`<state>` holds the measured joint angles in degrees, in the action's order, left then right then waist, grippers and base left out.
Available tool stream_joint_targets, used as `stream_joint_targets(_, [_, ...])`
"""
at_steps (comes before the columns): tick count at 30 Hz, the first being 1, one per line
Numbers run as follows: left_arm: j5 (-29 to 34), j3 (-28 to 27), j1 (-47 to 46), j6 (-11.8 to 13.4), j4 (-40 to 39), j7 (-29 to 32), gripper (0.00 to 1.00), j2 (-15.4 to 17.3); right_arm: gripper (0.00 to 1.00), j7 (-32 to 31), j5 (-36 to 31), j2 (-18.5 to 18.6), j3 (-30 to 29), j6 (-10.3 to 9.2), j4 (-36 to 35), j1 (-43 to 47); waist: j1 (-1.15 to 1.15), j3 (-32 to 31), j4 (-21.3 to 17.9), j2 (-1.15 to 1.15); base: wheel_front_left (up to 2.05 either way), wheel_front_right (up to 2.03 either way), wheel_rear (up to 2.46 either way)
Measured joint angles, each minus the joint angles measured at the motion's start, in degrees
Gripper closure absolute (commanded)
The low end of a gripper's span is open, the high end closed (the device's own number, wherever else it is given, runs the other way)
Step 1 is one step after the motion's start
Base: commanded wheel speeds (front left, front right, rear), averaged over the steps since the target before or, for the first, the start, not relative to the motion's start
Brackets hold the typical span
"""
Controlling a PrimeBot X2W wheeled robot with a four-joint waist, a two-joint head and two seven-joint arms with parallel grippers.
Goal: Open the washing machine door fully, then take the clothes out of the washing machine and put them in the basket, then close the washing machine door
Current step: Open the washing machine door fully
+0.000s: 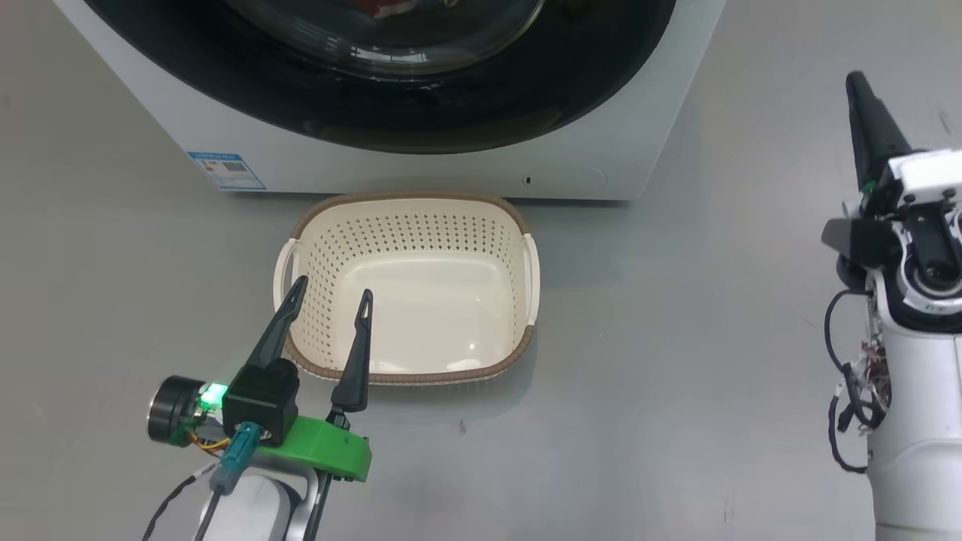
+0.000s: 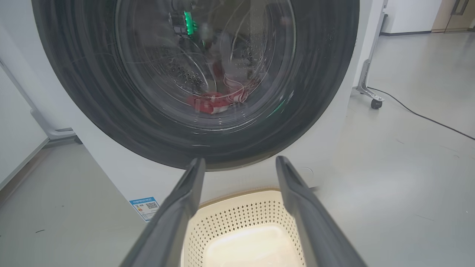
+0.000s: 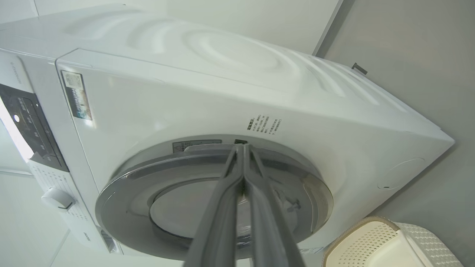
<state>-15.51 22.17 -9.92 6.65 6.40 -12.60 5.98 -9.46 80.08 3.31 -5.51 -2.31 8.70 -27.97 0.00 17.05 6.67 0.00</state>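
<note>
The white washing machine (image 1: 421, 169) stands ahead with its round black door (image 1: 526, 90) slightly ajar. Behind the glass window lie red clothes (image 2: 207, 103) with white trim. The cream basket (image 1: 409, 289) sits on the floor right in front of the machine, with nothing in it. My left gripper (image 1: 333, 287) hangs open above the basket's near left corner, holding nothing; its wrist view looks past the fingers (image 2: 185, 196) at the door (image 2: 92, 92). My right gripper (image 1: 857, 83) is raised at the far right, shut and holding nothing. In its wrist view its tips (image 3: 243, 146) point at the door's edge (image 3: 130, 185).
Grey floor surrounds the machine. A metal stand leg with a caster (image 2: 373, 101) and a black cable (image 2: 426, 118) lie to the machine's right. The control panel and its knob (image 3: 57, 198) sit on the machine's front. A blue sticker (image 1: 225, 171) marks its lower left corner.
</note>
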Motion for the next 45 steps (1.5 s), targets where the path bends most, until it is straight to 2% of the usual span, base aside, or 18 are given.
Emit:
stream_joint_targets(7, [0.10, 0.47, -2.57, -0.49, -0.33, -0.08, 0.00, -0.75, 1.00, -4.44, 2.35, 2.14, -0.36, -1.93, 0.35, -7.93, 0.00, 3.78, 1.46, 0.00, 0.00, 0.00, 0.00])
stream_joint_targets(10, [0.10, 0.93, -4.05, -1.22, -0.26, -0.10, 0.00, -1.10, 1.00, -6.01, 3.18, 3.08, -0.54, -1.98, 1.14, -10.80, 0.00, 5.27, 2.16, 0.00, 0.00, 0.00, 0.00])
stream_joint_targets(23, [0.15, 2.16, -6.94, -2.01, 0.48, -0.67, 0.00, -2.10, 1.00, -13.61, 4.42, 8.15, 1.60, -4.35, 4.95, -22.70, 0.01, 10.27, 6.11, 0.00, 0.00, 0.00, 0.00])
stream_joint_targets(32, [0.15, 2.99, -8.43, -2.74, 1.63, -1.12, 0.00, -2.76, 1.00, -17.18, 3.55, 10.09, 3.98, -4.48, 8.66, -29.08, 0.01, 12.42, 8.38, 0.00, 0.00, 0.00, 0.00])
stream_joint_targets(45, [0.15, 3.38, -8.96, -2.77, 3.05, -1.60, 0.00, -3.09, 1.00, -20.08, 3.04, 10.45, 5.80, -4.90, 13.88, -35.24, 0.00, 13.47, 9.73, 0.00, 0.00, 0.00, 0.00])
